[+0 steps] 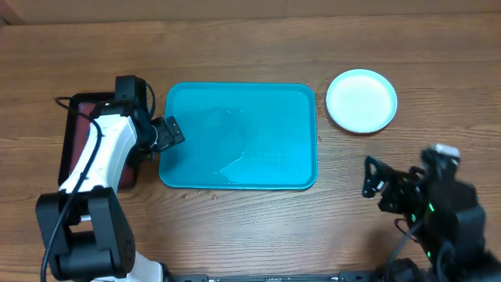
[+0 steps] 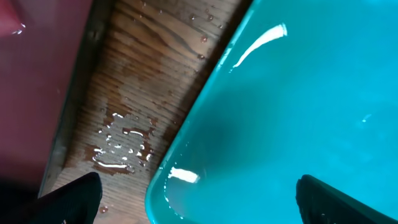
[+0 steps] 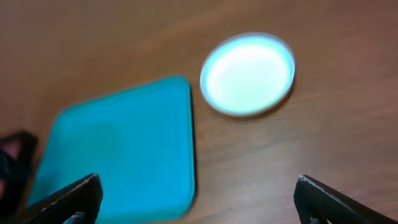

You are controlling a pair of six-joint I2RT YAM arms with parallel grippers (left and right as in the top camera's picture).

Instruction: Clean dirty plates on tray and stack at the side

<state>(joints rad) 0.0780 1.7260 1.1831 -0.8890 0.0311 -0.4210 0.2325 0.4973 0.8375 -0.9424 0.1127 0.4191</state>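
The teal-blue tray (image 1: 239, 137) lies mid-table with no plates on it, only wet streaks. It also shows in the left wrist view (image 2: 298, 112) and the right wrist view (image 3: 118, 149). A pale plate stack, aqua-white on top (image 1: 361, 100), sits on the table right of the tray and shows in the right wrist view (image 3: 247, 73). I cannot tell how many plates are in it. My left gripper (image 1: 169, 133) is open and empty over the tray's left rim (image 2: 196, 202). My right gripper (image 1: 374, 184) is open and empty above bare wood at the right (image 3: 199, 202).
A dark red, black-rimmed tray (image 1: 78, 133) lies under the left arm at the far left. Water drops and a small puddle (image 2: 121, 146) lie on the wood between the two trays. Small water drops dot the wood by the teal tray's front edge.
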